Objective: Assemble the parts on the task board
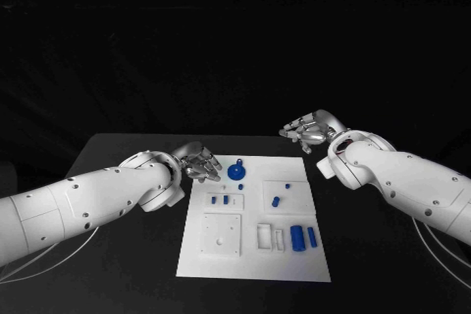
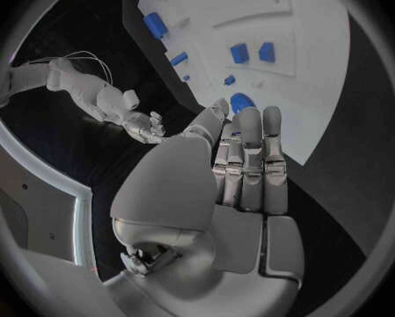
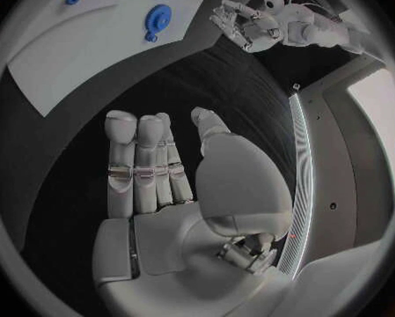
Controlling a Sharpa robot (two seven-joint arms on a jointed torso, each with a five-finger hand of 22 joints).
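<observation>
Left hand: our left hand point(image 1: 199, 165) hangs at the board's 10 o'clock corner, fingers extended side by side and holding nothing; in the left wrist view the fingertips point(image 2: 250, 120) reach just over the board's edge.
Right hand: our right hand point(image 1: 312, 131) hovers over bare black table point(image 1: 128, 150) off the board's 1 o'clock corner, well apart from every part, fingers loosely apart and empty.
Task board: the white task board point(image 1: 295, 266) lies flat in the middle of the table, long side running 12 to 6.
Parts: a round blue disc with a small lug point(image 1: 237, 170) sits near the board's 12 o'clock edge, just beside our left fingertips; two small blue blocks point(image 1: 220, 199) stand in a raised holder at 9 o'clock; a short blue piece point(image 1: 277, 201) lies right of centre; two blue cylinders point(image 1: 303, 236) lie side by side toward 4 o'clock.
Progress: we judge nothing assembled yet, with parts loose and neither hand engaged.
Risk, disc: our left hand is closest to it, so a flat approach could nudge it off the edge instead of gripping.
Risk, cylinders: they look free to roll if brushed.
Risk, board: a sideways push may slide it.
Risk, small blocks: they are tiny for these fingers, and a pinch could slip.
</observation>
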